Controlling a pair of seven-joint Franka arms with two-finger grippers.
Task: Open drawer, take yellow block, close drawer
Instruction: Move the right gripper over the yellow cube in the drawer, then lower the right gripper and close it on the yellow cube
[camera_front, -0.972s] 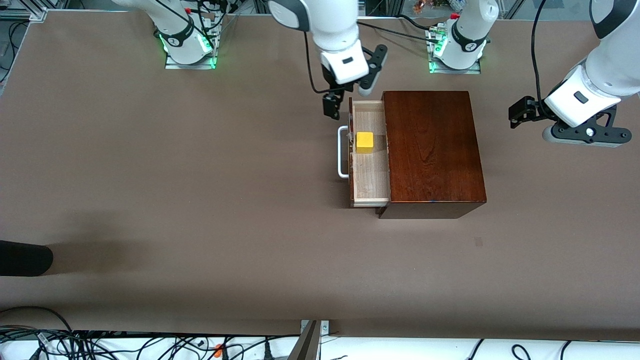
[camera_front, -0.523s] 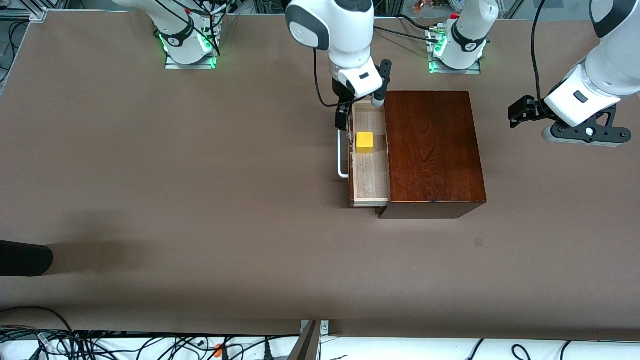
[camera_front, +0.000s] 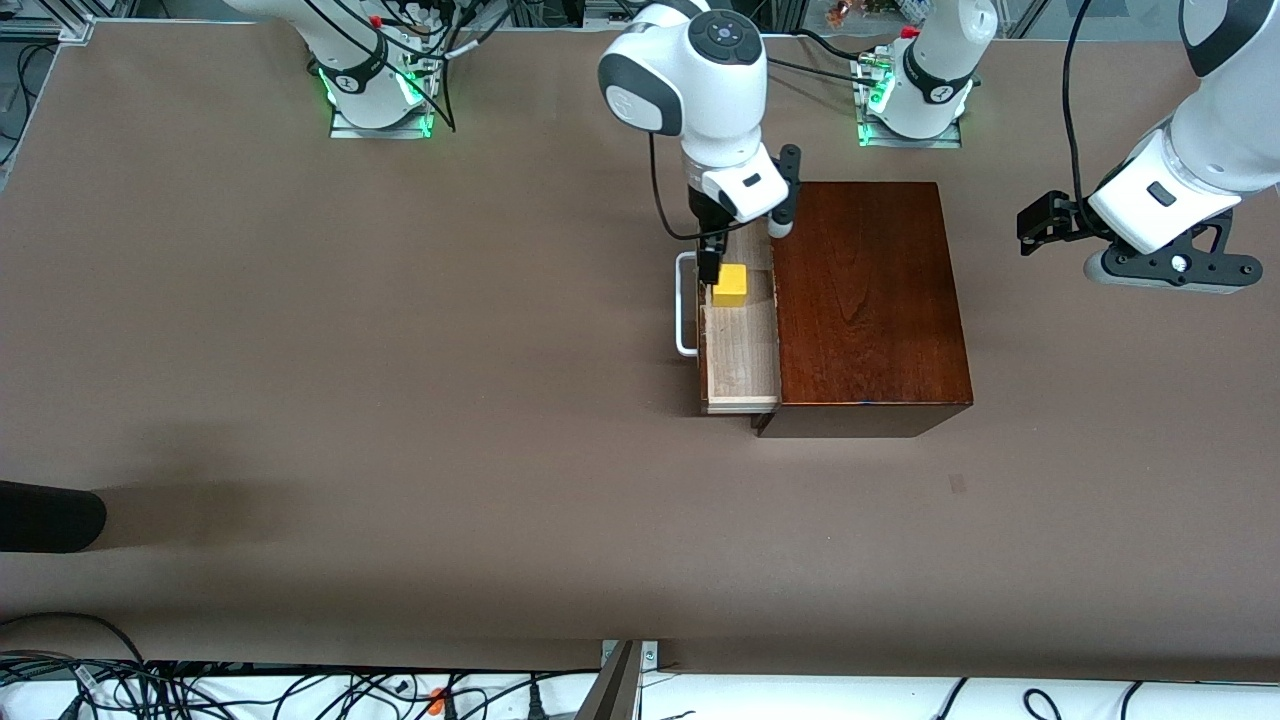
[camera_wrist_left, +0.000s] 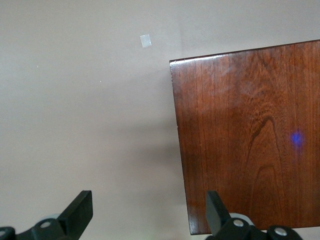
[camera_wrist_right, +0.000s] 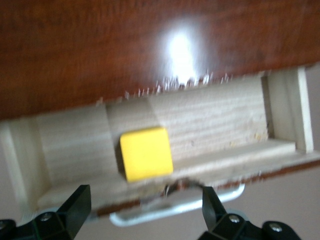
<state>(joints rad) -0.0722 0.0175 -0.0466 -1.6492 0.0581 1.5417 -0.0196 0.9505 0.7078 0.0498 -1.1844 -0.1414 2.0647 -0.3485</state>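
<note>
I am holding my right gripper (camera_front: 722, 262) over the open drawer (camera_front: 741, 345), just above the yellow block (camera_front: 730, 284). Its fingers are spread wide and are gripping nothing; in the right wrist view both fingertips (camera_wrist_right: 74, 202) are showing well apart, with the block (camera_wrist_right: 146, 153) lying between them and lower down. I am not touching the block.

The drawer is standing pulled out of the wooden box (camera_front: 865, 305) toward the right arm's end of the table. Its pale interior is exposed, and its white handle (camera_front: 685, 305) is projecting from the dark front. The yellow block is sitting on the drawer floor, close to the drawer front and in the half of the drawer farther from the front camera. It is resting flat and upright. In the right wrist view the handle (camera_wrist_right: 175, 210) is showing just outside the drawer front, beside the block.

I am keeping my left gripper (camera_front: 1040, 228) in the air over the bare table (camera_front: 400, 400) toward the left arm's end, well apart from the box; this arm is waiting. Its fingers (camera_wrist_left: 80, 212) are parted and empty, and the left wrist view is showing a large part of the box top (camera_wrist_left: 250, 135), with two of its corners, beneath them.
</note>
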